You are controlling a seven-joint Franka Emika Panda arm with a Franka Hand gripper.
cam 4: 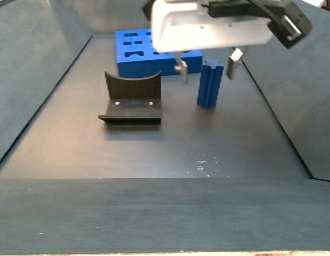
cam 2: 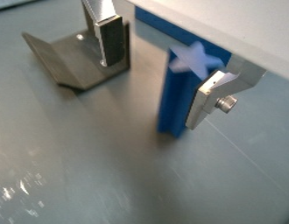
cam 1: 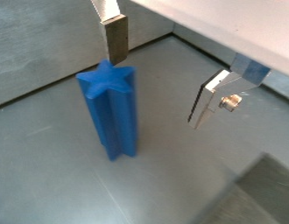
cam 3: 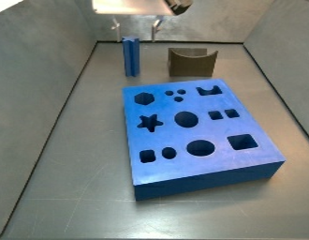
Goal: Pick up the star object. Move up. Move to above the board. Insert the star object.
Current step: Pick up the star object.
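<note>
One tall slim blue star object [cam 1: 112, 109], a ridged prism with a star-shaped end face, stands upright on the dark grey floor [cam 3: 69, 141], and you see its long axis running vertical with the star end pointing straight up in both wrist views [cam 2: 186, 87]. In a side view [cam 3: 131, 57] it sits at about 11 o'clock from the large thick blue square board [cam 3: 195, 131], well apart from it and toward the far wall. That board lies flat, its top face cut with a star hole, circles, squares and a hexagon. In a side view [cam 4: 209, 84] the star object rises just in front of the board [cam 4: 141, 50].

Your gripper [cam 1: 165, 74] is lowered around the top of the star object, its flat silver fingers [cam 1: 114, 39] spread to either side. One finger stands just beside the star's top edge, the opposite finger [cam 1: 214, 98] is clearly apart from it in a wrist view; in a wrist view [cam 2: 165, 61] that finger only looks close to the prism's side. Neither pad actually touches. The jaws are apart, pinching nothing.

The dark L-shaped fixture [cam 3: 190, 62] stands at about 3 o'clock from the star object, near but separate [cam 4: 130, 98].
</note>
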